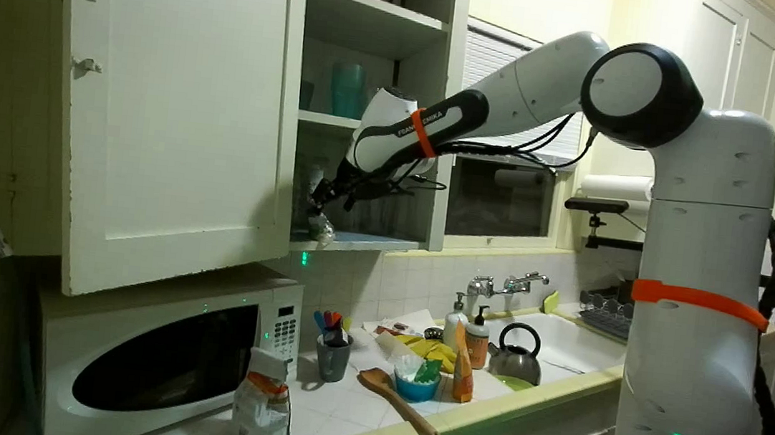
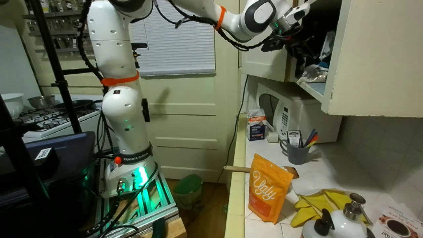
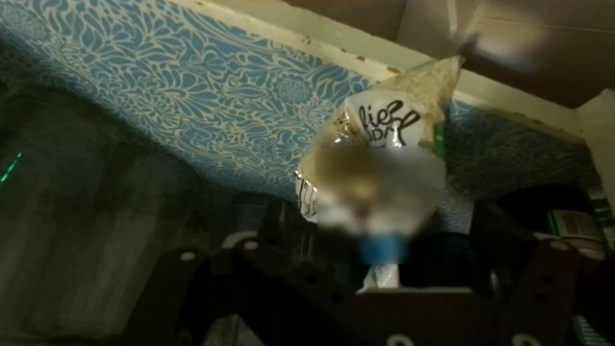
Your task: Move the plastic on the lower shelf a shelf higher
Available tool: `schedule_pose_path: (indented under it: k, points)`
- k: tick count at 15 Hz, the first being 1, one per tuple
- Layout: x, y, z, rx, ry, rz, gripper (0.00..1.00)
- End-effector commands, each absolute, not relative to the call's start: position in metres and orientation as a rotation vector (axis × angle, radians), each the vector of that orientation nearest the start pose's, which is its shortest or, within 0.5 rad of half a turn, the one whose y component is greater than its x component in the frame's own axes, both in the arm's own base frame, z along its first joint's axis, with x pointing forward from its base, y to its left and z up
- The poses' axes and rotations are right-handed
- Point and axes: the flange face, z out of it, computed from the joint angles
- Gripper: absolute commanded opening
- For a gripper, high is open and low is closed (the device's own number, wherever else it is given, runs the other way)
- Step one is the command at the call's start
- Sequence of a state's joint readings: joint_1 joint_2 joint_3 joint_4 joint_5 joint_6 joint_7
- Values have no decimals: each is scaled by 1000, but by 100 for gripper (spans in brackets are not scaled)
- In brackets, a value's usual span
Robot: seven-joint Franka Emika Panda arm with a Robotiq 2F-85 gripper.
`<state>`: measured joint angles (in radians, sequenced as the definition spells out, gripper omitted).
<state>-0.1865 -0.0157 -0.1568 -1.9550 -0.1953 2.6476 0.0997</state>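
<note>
1. Noted gripper [image 3: 379, 221], low in wrist frame: released, spread, apparently grasping nothing.
2. Located plastic bag [image 3: 396, 125], right of centre there, on lower shelf [image 3: 144, 91], with corner across front lip [image 3: 298, 28]. Advise centring, then pinching mid-body to limit slip.
3. Withdraw past lip before raising to upper shelf [image 1: 329, 120], upper left of centre in an exterior view; spare teal cup [image 1: 348, 91].

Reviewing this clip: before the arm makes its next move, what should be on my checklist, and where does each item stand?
1. Plastic bag on the lower shelf: ok.
2. Gripper open for a grasp: ok, jaws apart in the wrist view.
3. Bag gripped: not ok, jaws not shut on it.
4. Cabinet door open: ok.
5. Room on the shelf above: cannot tell; a teal cup stands there and the arm hides part.
</note>
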Motion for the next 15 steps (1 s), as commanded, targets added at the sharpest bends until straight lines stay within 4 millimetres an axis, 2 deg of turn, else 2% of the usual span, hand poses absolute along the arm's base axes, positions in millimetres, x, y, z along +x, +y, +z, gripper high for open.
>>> schedule_pose_path:
  k: [1, 5, 9, 11, 13, 15]
  points:
    - [582, -198, 551, -3140, 500, -1117, 69]
    - [587, -191, 537, -3163, 474, -1083, 36]
    - [585, -193, 545, -3152, 499, -1117, 5]
    - [579, -192, 552, -3158, 501, -1127, 0]
    - [564, -185, 566, -3168, 503, -1132, 0]
    - [539, -171, 575, -3189, 459, -1077, 1]
